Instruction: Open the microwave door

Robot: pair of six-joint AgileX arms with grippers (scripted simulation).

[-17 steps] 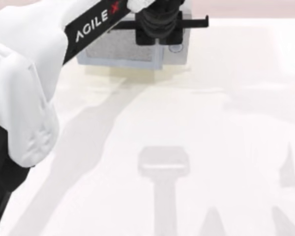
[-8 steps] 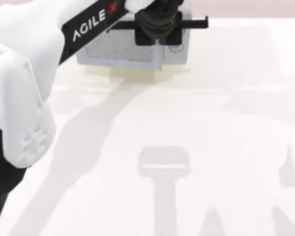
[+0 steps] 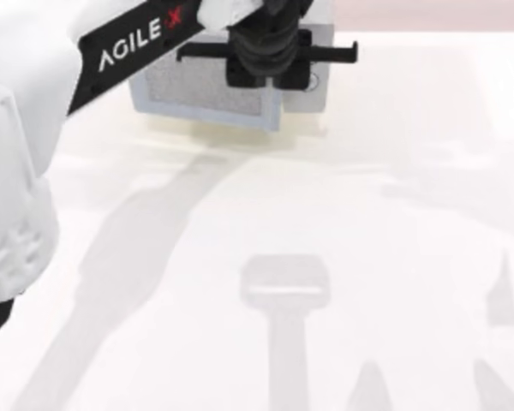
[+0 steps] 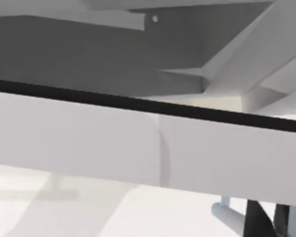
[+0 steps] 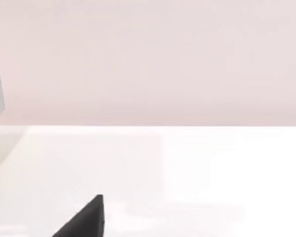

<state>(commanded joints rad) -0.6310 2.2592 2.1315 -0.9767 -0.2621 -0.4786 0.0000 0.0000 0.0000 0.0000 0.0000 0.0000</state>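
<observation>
The silver-grey microwave (image 3: pixel 319 92) stands at the table's far edge, its knob panel on its right side. Its door (image 3: pixel 201 96), with the speckled mesh window, is swung slightly out at its right edge, leaving a narrow gap. My left gripper (image 3: pixel 270 68) reaches over the door's free edge. In the left wrist view the door (image 4: pixel 89 138) fills the frame as a pale band, and dark fingers (image 4: pixel 259 222) are shut on the door's pale bar handle (image 4: pixel 229 215). My right gripper (image 5: pixel 148 231) is out of the top view; one fingertip (image 5: pixel 91 217) shows alone, so it is open.
The white table (image 3: pixel 368 223) spreads in front of the microwave, crossed by arm shadows. My left arm's white link (image 3: pixel 17 171) covers the top view's left side. A pink wall (image 5: pixel 163 59) rises behind the table.
The door's right edge has swung a little outward toward the front. My left arm and gripper have shifted left with it.
</observation>
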